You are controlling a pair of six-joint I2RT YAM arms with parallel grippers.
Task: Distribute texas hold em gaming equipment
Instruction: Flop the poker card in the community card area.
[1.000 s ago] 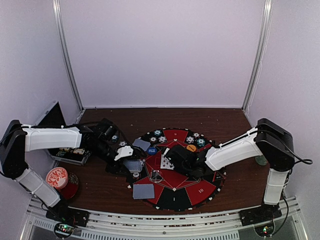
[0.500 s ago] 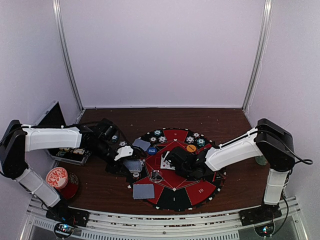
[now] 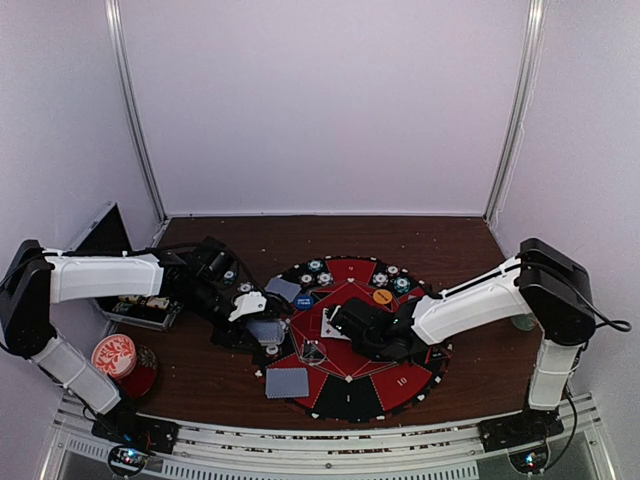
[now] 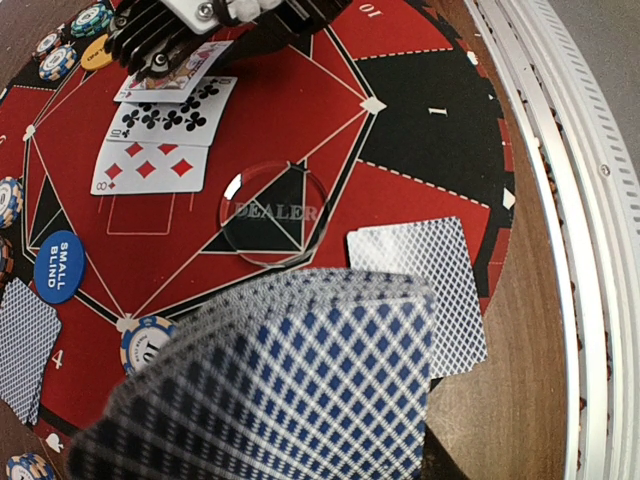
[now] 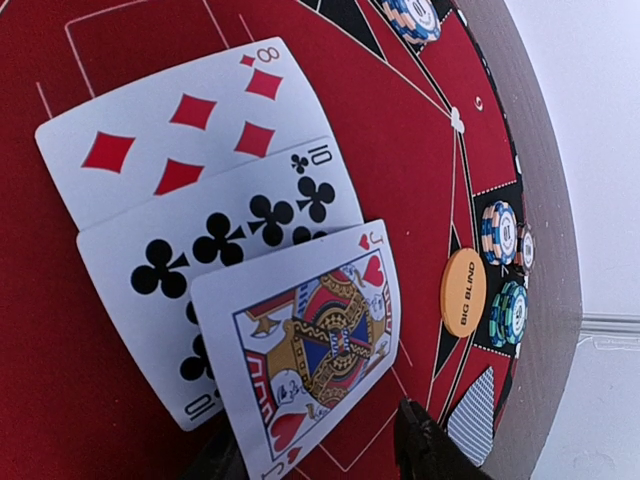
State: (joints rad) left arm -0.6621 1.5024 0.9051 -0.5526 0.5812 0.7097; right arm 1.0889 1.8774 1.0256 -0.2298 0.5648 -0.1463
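- three face-up cards overlap in a row on the red centre of the round mat (image 3: 400, 385): the eight of diamonds (image 5: 190, 130), the ten of clubs (image 5: 230, 235), and on top the jack of hearts (image 5: 315, 340).
- the right fingers (image 5: 425, 452) are spread, one dark tip on each side of the jack's near end. the card lies on the ten between them. i cannot tell whether either tip touches it.
- the left fingers (image 3: 250, 335) are pressed together, pinching a grey-blue-backed deck (image 4: 290, 390). in the left wrist view the deck is blurred, fills the foreground and hides the tips themselves.
- from above, that deck sits at the left side of the mat, near the row of three cards but apart from it.
- some face-down cards (image 4: 440, 290) lie across the mat's near edge, partly on the brown tabletop (image 3: 450, 240). they sit just beside the held deck in the wrist view and nothing grips them.
- one more face-down card (image 3: 283, 289) lies at the mat's far left edge, apart from both pairs of fingers.
- the blue button (image 4: 59, 268), marked small blind, lies flat on the mat between that card and the three face-up cards.
- the orange button (image 5: 465, 292), marked big blind, lies near the mat's rim beyond the jack. a white-and-blue chip stack (image 5: 497, 232) and a teal chip stack (image 5: 510, 315) sit just beside it, all clear of the right fingers.
- a single striped chip (image 4: 145, 340) lies on the mat, its lower part hidden by the deck's edge in the wrist view.
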